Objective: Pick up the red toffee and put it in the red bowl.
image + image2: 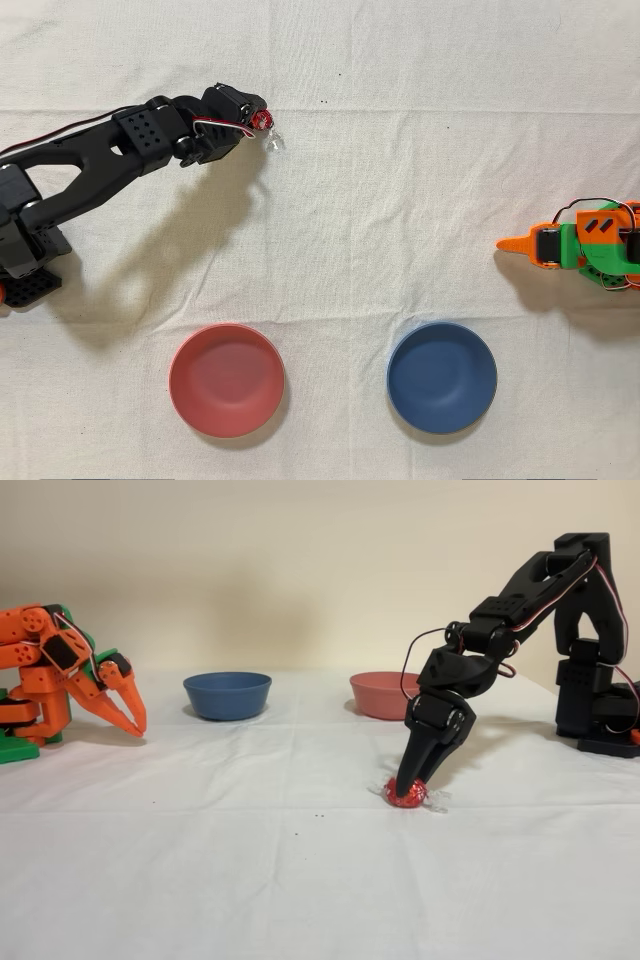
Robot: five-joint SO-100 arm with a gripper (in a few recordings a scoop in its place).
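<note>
The table (250,880) is being covered by a white cloth. The black arm (520,600) is being stretched out and bent downward, while the orange arm (60,680) is standing idle. The red bowl (227,380) and the blue bowl (442,377) are being seen side by side, well apart from the jaws (408,788). The jaws are being pressed around the toffee (406,796), which is resting on the cloth, its clear wrapper ends sticking out to both sides.
</note>
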